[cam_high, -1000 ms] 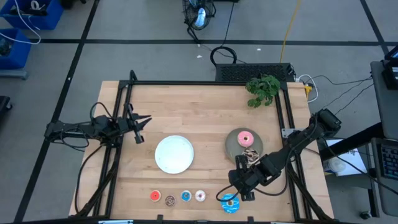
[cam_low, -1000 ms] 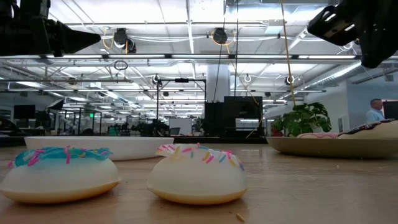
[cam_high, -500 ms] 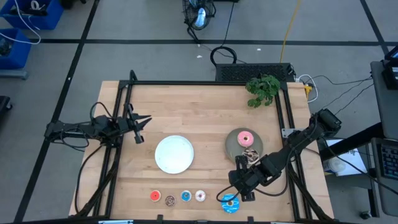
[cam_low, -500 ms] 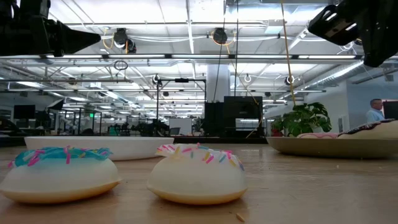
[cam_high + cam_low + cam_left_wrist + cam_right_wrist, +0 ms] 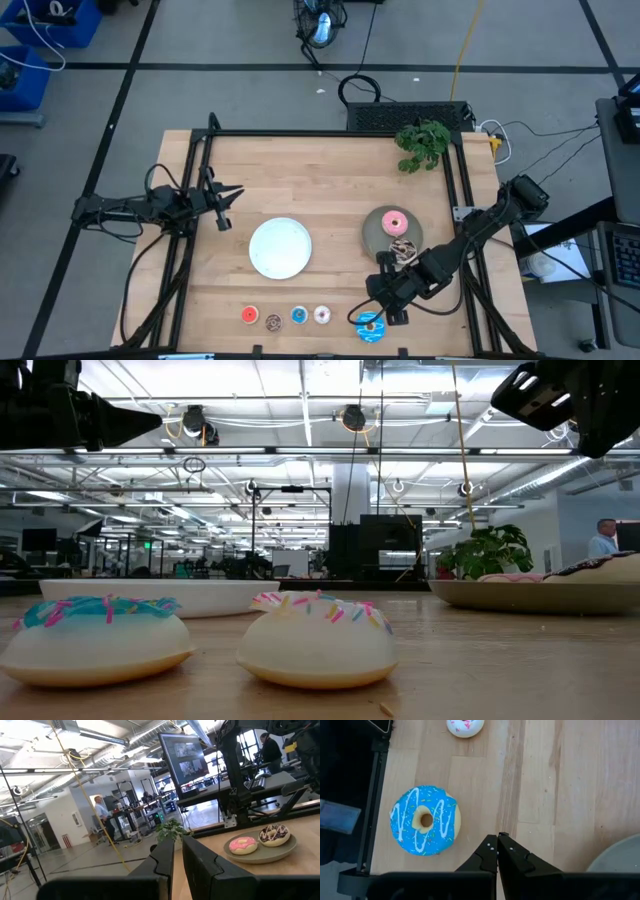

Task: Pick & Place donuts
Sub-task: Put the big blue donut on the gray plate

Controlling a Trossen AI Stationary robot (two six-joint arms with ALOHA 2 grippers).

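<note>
Two donuts, pink (image 5: 394, 222) and chocolate (image 5: 404, 249), sit on the grey plate (image 5: 374, 233) right of centre, my right hand (image 5: 392, 312) hangs pressed together and empty over the blue one (image 5: 369, 325) at the bottom edge, and four tiny ones (image 5: 286, 317) are left, I'd say.

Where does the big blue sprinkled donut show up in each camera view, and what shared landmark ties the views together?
High view: blue donut at the table's near edge, beside the right gripper.
Low view: not in it.
Left wrist view: not in it.
Right wrist view: blue donut on the wood, beside the shut fingertips.
Shared landmark: the grey plate holding the pink donut.
</note>
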